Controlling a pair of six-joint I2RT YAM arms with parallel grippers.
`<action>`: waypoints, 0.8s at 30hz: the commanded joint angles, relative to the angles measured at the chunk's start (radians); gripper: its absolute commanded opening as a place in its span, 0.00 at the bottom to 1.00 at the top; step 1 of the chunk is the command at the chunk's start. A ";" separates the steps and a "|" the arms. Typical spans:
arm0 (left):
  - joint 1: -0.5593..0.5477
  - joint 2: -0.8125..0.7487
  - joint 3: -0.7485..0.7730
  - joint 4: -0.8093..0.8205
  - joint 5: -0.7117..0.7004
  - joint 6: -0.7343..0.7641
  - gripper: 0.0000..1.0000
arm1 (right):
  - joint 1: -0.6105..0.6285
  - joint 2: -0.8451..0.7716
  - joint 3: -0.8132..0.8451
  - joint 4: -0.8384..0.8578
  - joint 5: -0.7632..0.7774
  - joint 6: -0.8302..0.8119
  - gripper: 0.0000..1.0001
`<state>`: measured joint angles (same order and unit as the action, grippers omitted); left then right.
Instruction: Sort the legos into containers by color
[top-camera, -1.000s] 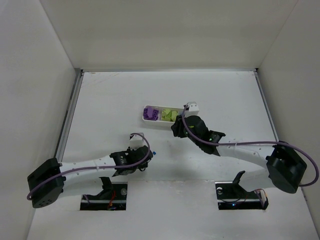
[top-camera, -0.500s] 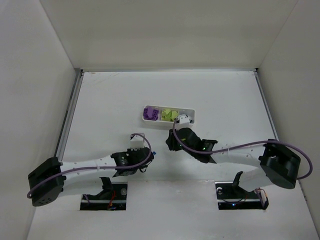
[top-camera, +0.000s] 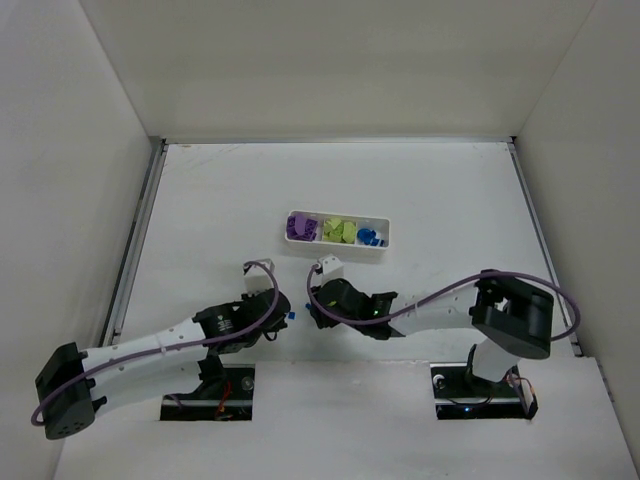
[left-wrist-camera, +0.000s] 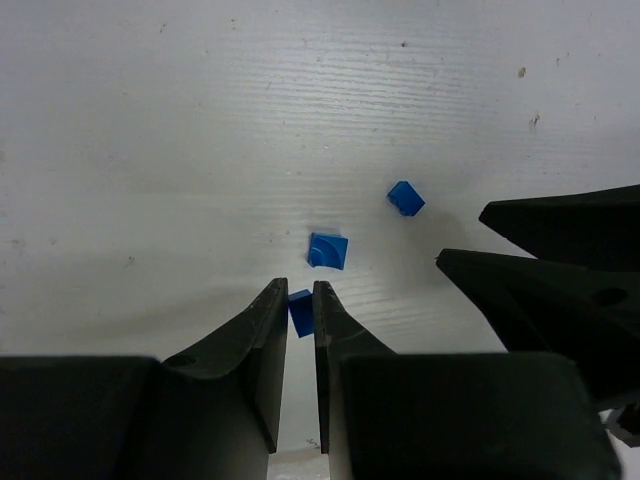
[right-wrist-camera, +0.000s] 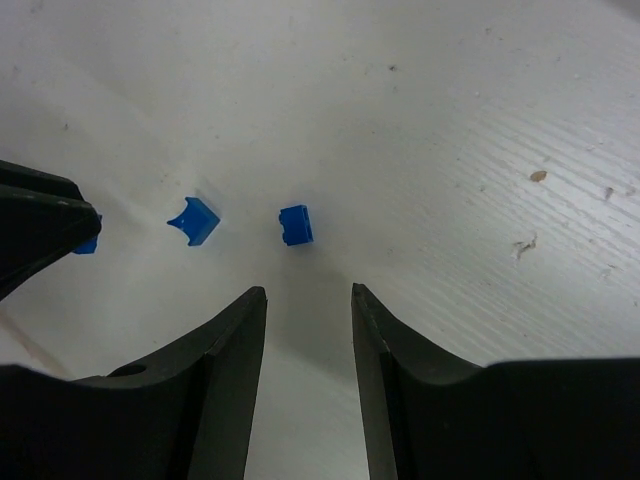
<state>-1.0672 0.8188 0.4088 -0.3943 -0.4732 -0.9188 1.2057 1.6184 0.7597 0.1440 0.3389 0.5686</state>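
My left gripper (left-wrist-camera: 299, 290) is shut on a tiny blue lego (left-wrist-camera: 301, 312) just above the table surface. Two more blue legos (left-wrist-camera: 328, 250) (left-wrist-camera: 405, 198) lie just beyond its tips. My right gripper (right-wrist-camera: 308, 292) stands open and holds nothing, a short way back from one blue lego (right-wrist-camera: 296, 224), with another (right-wrist-camera: 194, 220) to its left. In the top view both grippers (top-camera: 285, 318) (top-camera: 312, 308) meet near the table's front middle. The white tray (top-camera: 388, 228) behind them holds purple legos (top-camera: 300, 226) on the left, yellow-green ones (top-camera: 340, 230) in the middle and blue ones (top-camera: 370, 237) on the right.
The right gripper's black fingers (left-wrist-camera: 540, 280) fill the right side of the left wrist view, close to the loose blue pieces. The left gripper's finger (right-wrist-camera: 30, 220) juts in at the left of the right wrist view. White walls enclose the table.
My left gripper closed on the blue lego and its arm rose slightly. My right arm swung from over the tray's right compartment to the front, beside the left gripper.
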 joint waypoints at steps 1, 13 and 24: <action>0.023 -0.046 0.045 -0.040 -0.002 -0.005 0.11 | 0.007 0.040 0.064 0.057 0.000 -0.016 0.46; 0.123 -0.128 0.070 -0.026 0.011 0.026 0.11 | 0.007 0.136 0.142 0.031 0.025 -0.039 0.42; 0.189 -0.165 0.104 -0.015 0.011 0.066 0.11 | 0.005 0.175 0.188 -0.034 0.063 -0.026 0.22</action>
<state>-0.8909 0.6659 0.4648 -0.4107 -0.4572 -0.8806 1.2057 1.7905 0.9161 0.1184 0.3683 0.5385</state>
